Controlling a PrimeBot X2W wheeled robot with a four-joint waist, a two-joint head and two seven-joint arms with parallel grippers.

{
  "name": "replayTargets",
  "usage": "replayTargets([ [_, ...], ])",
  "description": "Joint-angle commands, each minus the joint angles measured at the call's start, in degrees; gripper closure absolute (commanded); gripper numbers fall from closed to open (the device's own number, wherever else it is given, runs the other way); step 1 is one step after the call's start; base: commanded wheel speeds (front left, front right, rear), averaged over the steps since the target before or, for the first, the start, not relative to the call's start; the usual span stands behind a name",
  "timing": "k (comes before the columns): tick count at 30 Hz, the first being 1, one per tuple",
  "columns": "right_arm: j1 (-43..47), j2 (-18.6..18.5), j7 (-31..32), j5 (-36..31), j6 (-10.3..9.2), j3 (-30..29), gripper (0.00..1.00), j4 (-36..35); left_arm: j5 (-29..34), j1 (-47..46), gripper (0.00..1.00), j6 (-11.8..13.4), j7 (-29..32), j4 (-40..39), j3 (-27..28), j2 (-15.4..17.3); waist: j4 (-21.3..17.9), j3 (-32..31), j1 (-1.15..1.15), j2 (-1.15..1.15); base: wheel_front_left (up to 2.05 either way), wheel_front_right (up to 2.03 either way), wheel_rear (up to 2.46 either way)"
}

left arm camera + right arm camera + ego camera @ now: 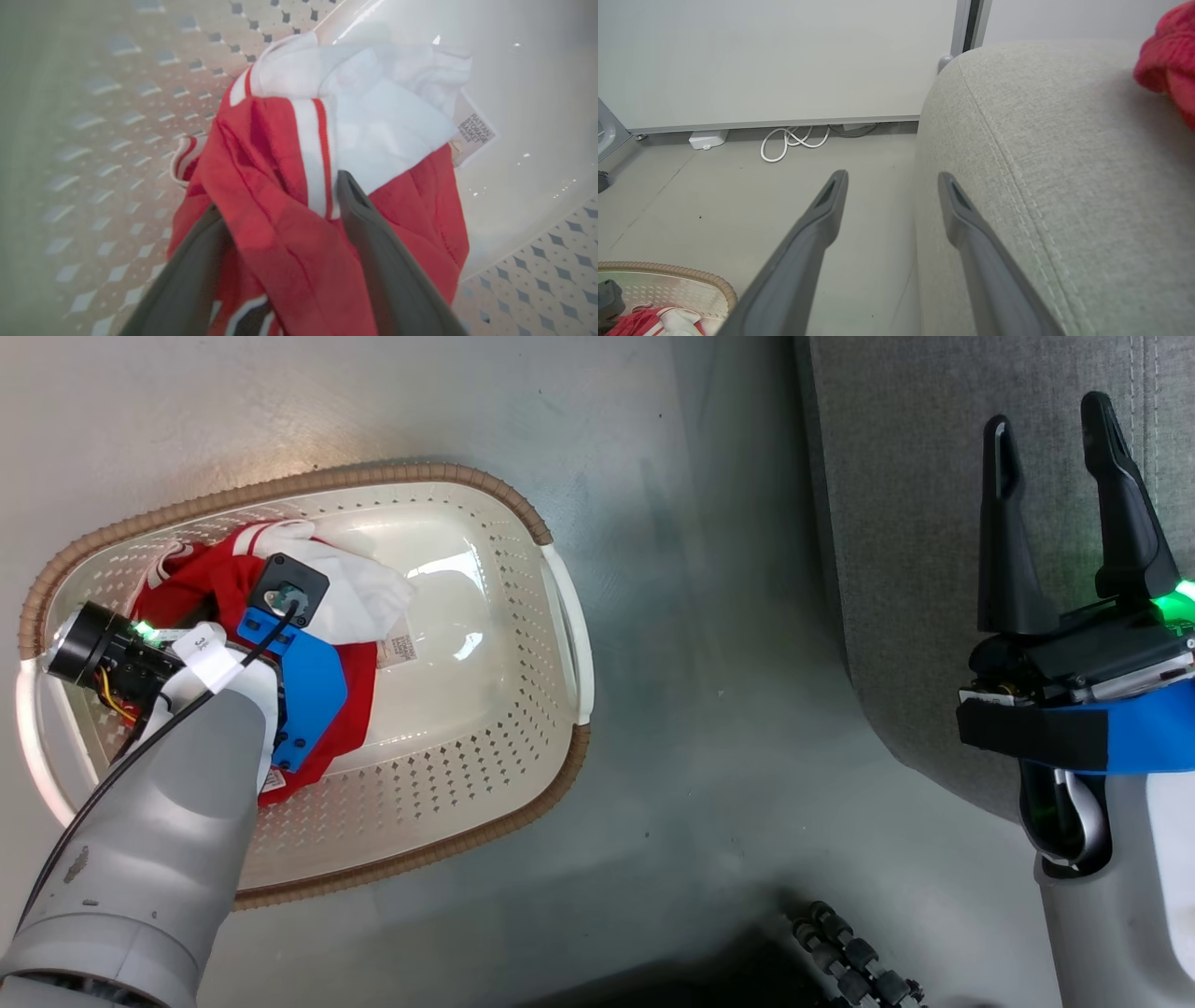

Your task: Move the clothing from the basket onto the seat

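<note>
**Basket** [392, 476]: cream perforated plastic with a brown woven-look rim. It stands on the grey floor [709, 644], to the left of the seat and apart from it. A printed label [474, 133] reading "RATTAN STORAGE BASKET" lies on its bottom.

**Red jersey** [210, 581]: crumpled in the left half of the basket. It has white trim, a white panel turned up, and dark white-edged lettering.

**Left gripper** [280, 193]: reaches down into the basket. Its fingers are spread, with a fold of the jersey between them and cloth draped over one finger.

**Seat** [934, 523]: light-grey upholstered, with a stitched seam. A red bundle of cloth [1167, 70] lies on it.

**Right gripper** [1047, 415]: fingers apart and holding nothing, held over the seat's near edge.

**White cable** [794, 140]: looped on the floor by the wall.
</note>
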Motion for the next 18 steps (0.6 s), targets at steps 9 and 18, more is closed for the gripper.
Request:
replayTargets([
  [9,-1.3,0.5,-0.22,0.27,0.03,-0.35,0.0,-0.28,0.11,-0.57,1.0,0.68,1.55,0.11,-1.42,0.83,-0.55,1.26,-0.01,0.0,0.0,0.0,0.0],
  [18,-0.73,0.3,-0.22,0.1,0.03,-0.65,0.0,0.96,-0.72,0.96,1.0,-1.89,-3.39,0.05,-2.85,-1.4,0.59,-2.24,-0.01,0.0,0.0,0.0,0.0],
])
